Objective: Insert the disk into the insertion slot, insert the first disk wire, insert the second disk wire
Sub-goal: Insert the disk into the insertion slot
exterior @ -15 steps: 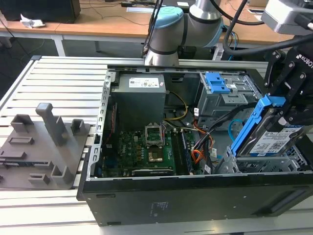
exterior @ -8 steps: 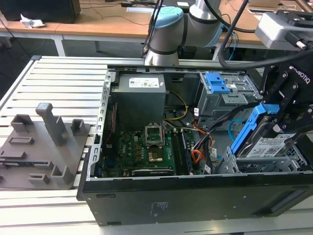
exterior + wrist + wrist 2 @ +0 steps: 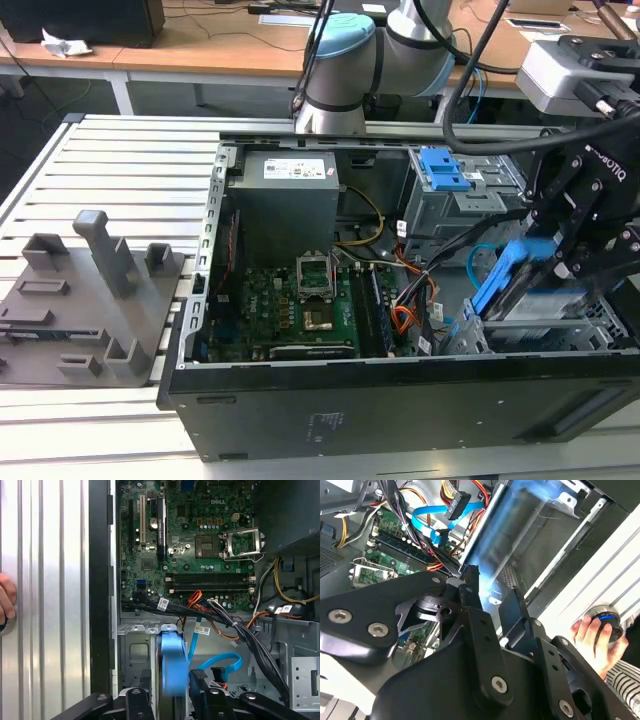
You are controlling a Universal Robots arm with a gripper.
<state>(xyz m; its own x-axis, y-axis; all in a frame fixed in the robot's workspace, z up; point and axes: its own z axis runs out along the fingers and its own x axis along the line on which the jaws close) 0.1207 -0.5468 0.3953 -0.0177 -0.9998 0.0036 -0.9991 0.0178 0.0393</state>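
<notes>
Surface: a ribbed aluminium table (image 3: 120,160) fills the left half and lower edge of the exterior view, its slots running across the frame.
Room: wooden desks (image 3: 200,50) stand along the top of the exterior view, with cables trailing on them and a crumpled white scrap (image 3: 60,45) at upper left.
Fixture: a grey moulded holder (image 3: 100,290) with upright posts lies on the table at centre left, just beside the case.
Case: a black computer case (image 3: 400,410) lies open on its side from the centre to the right edge. Inside it are a green motherboard (image 3: 290,310) and a grey power supply (image 3: 285,200).
Cage: a tall grey metal cage (image 3: 480,200) at upper right of the case carries a blue clip (image 3: 445,168).
Arm: the robot arm (image 3: 345,60) stands behind the case at top centre and reaches over to the right edge.
Gripper: the gripper (image 3: 560,262) hangs over the lower right corner of the case, its jaws part open.
Disk: the disk (image 3: 505,275), blue-framed, is let go at centre right, dropping into the insertion slot, not yet seated.
Insertion slot: the insertion slot (image 3: 545,335) is the light grey bay at lower right, just under the disk.
Cables: a blue cable (image 3: 220,662) loops close beside the disk in the first wrist view, among black and orange wires.
Person: in the second wrist view a hand (image 3: 592,635) with a striped sleeve (image 3: 625,685) rests on a round device (image 3: 606,617) glowing blue, on the table outside the case.
</notes>
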